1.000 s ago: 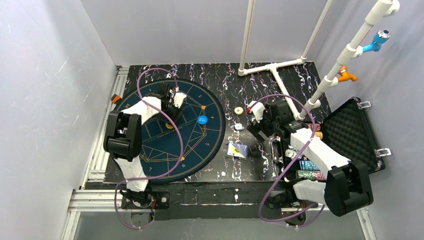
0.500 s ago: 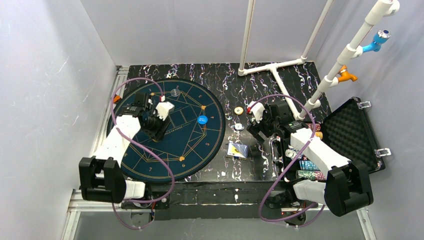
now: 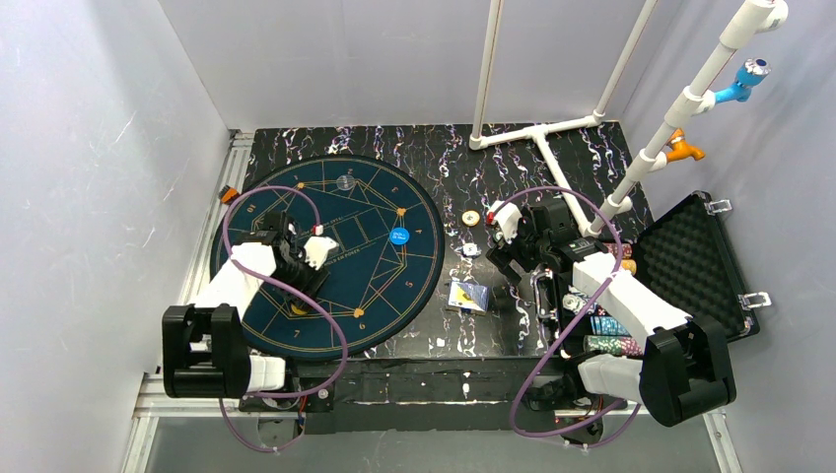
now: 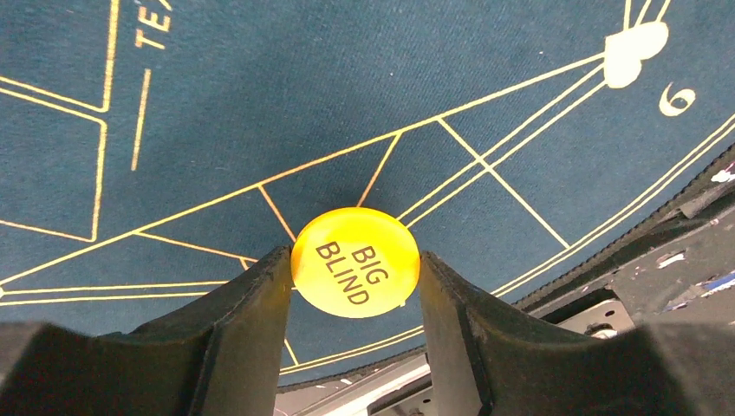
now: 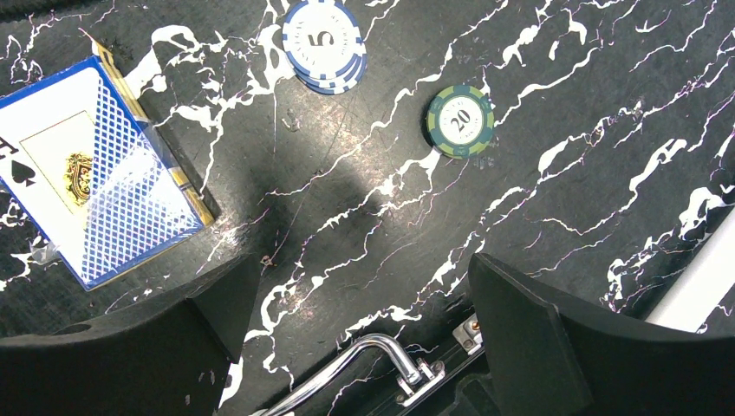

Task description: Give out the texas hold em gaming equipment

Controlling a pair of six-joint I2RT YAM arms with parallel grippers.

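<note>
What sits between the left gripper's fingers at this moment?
The yellow BIG BLIND button, held at its edges by the fingers of the left gripper, with the dark-blue mat behind it. The left wrist view shows this.

The top camera looks down from above and behind the arm bases (image 3: 286, 389) over the whole table (image 3: 434, 148). Both wrist cameras face down at close range: left onto the mat (image 4: 260, 104) and yellow disc (image 4: 356, 262), right onto the card box (image 5: 95, 173), areas the top view shares.
</note>
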